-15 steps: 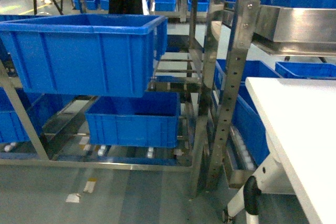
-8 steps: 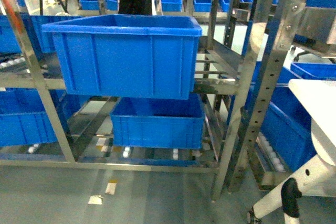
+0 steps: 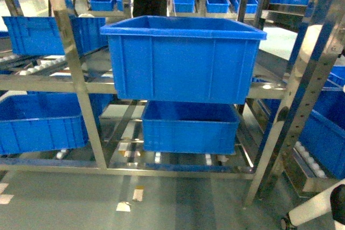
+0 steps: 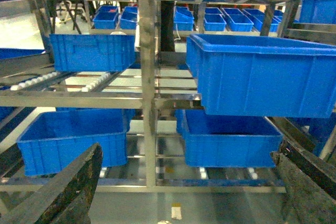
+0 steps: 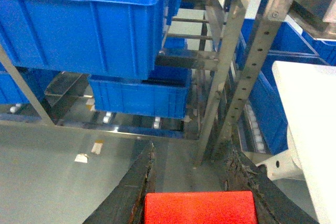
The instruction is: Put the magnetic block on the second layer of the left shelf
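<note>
Right gripper [image 5: 197, 182]: fingers closed against the red magnetic block [image 5: 199, 208]. Left gripper [image 4: 184, 182]: spread wide, holding nothing. Steel rack [image 3: 70, 68]: blue bin [image 3: 183, 60] on the second layer [image 3: 97, 85].

Red magnetic block [image 5: 199, 207]; blue bins [image 3: 183, 57]; shiny steel rack [image 3: 70, 68].

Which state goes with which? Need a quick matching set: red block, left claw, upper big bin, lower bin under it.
Things:
1. magnetic block
2. left claw
3. upper blue bin
4. lower blue bin

States:
A. open, nothing between its fingers
B. sits on the rack's bottom rollers
C. held between the right claw's fingers
D. rests on the tier above, empty as far as its visible inside shows

Pairs: 1-C, 2-A, 3-D, 4-B
</note>
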### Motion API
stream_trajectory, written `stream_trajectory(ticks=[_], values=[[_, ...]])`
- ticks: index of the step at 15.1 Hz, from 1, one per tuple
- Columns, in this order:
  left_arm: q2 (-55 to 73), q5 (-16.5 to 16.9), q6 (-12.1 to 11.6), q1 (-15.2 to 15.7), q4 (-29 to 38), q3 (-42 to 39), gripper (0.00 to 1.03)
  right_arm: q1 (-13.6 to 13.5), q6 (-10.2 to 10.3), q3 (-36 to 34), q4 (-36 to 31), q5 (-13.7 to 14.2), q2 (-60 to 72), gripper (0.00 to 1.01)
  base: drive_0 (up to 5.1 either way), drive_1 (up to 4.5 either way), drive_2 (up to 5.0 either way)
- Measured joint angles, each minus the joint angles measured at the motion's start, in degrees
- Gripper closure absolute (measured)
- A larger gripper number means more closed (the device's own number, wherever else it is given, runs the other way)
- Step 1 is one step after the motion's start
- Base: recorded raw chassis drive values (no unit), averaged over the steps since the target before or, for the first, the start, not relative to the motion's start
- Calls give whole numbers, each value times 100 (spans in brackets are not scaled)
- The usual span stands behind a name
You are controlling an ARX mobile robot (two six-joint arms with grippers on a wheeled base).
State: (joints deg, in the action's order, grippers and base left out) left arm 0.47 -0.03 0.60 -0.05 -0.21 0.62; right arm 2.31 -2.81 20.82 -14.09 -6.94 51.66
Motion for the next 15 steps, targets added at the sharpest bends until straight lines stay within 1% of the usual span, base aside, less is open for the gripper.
stream_trajectory(ticks=[7, 9, 10, 12, 15], values=[[2, -2, 0, 0, -2, 0, 5, 0, -2, 0, -2, 0, 2, 67, -496, 249, 249], [2, -26, 0, 0, -22, 0, 5, -9, -2, 7, -50, -52, -2, 67, -496, 249, 249], [2, -17, 0, 0, 13, 0, 5, 2, 0, 0, 13, -13, 9, 67, -496, 249, 249], [0, -2, 0, 0, -4, 0, 5, -4, -2, 0, -22, -20, -26, 67, -496, 249, 249], [0, -4, 0, 0, 2, 0, 5, 0, -2, 0, -9, -15, 0, 67, 2, 436, -431]])
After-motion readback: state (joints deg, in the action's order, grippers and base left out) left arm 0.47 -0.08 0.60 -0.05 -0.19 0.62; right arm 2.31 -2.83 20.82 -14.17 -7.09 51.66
